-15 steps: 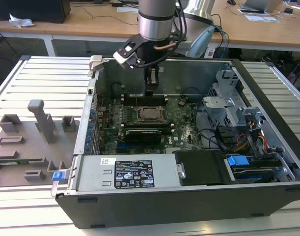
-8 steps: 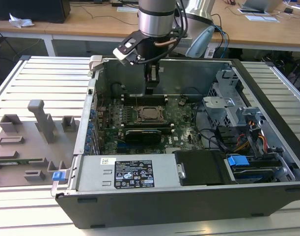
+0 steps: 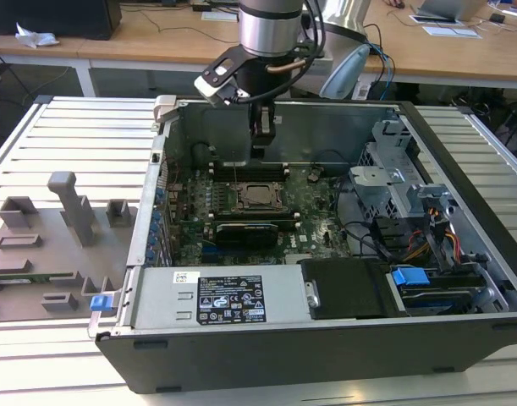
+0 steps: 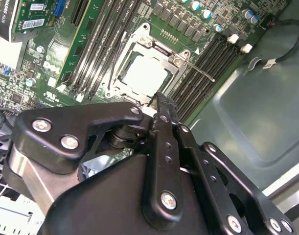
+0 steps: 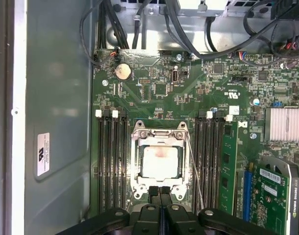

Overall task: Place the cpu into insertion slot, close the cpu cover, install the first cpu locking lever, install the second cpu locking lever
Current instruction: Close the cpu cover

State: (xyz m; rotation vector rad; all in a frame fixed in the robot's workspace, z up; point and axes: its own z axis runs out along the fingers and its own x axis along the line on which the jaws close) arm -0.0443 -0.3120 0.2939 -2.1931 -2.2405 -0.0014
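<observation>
I see the cpu (image 5: 160,162) lying flat in the insertion slot (image 3: 260,196), in the middle of the green board, so that step looks done. The cpu cover (image 5: 159,133) seems to be down around it, with the pale chip showing through its square window. I think that step is done too, though from this angle I cannot be sure the cover sits fully flat.

One thin locking lever (image 5: 194,169) runs along one side of the slot and sticks out away from it. It looks loose to me, not hooked down. I cannot make out how the other lever sits. So I judge that the lever work is left to do.

My gripper (image 5: 159,192) hangs well above the edge of the slot, clear of the cover. Its two fingertips are pressed together with nothing between them. It touches nothing that I can see.
</observation>
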